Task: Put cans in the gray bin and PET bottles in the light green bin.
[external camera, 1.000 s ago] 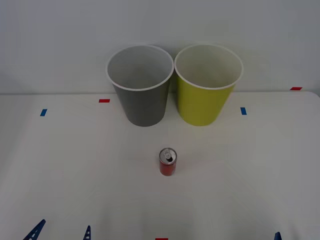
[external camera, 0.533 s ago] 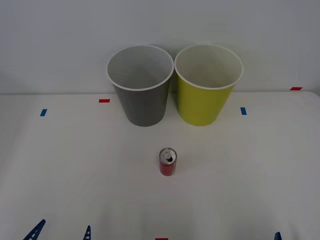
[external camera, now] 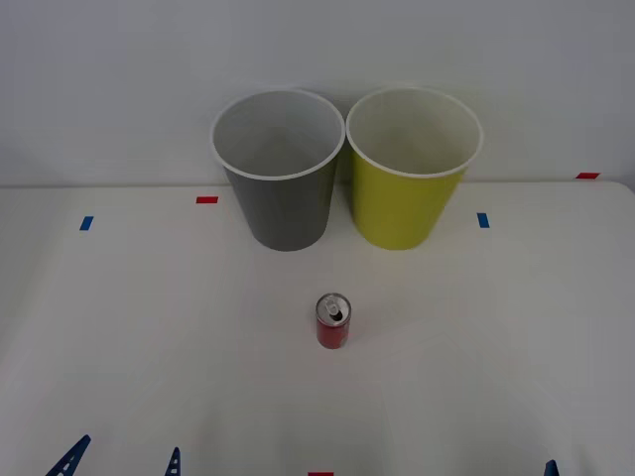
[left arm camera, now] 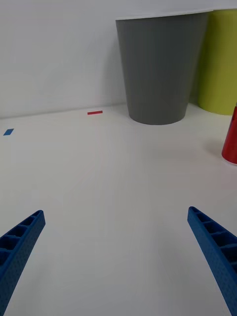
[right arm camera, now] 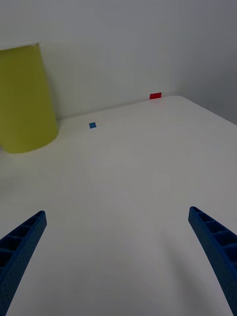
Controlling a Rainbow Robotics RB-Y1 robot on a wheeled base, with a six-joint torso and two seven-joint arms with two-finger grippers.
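A small red can [external camera: 332, 320] with a silver top stands upright at the middle of the white table; its edge also shows in the left wrist view [left arm camera: 230, 140]. Behind it, side by side against the wall, are the gray bin [external camera: 283, 203] [left arm camera: 160, 69] on the left and the light green bin [external camera: 405, 203] [right arm camera: 22, 98] on the right. My left gripper [left arm camera: 116, 213] [external camera: 124, 458] is open and holds nothing, low at the near left, well short of the can. My right gripper [right arm camera: 117, 213] hangs open over bare table at the near right. PET bottles are out of view.
Small red tape marks [external camera: 206, 199] [external camera: 587, 176] and blue tape marks [external camera: 86, 223] [external camera: 483, 220] lie on the table [external camera: 149, 327]. A white wall rises right behind the bins. The table's right edge [right arm camera: 207, 106] runs close to the right arm.
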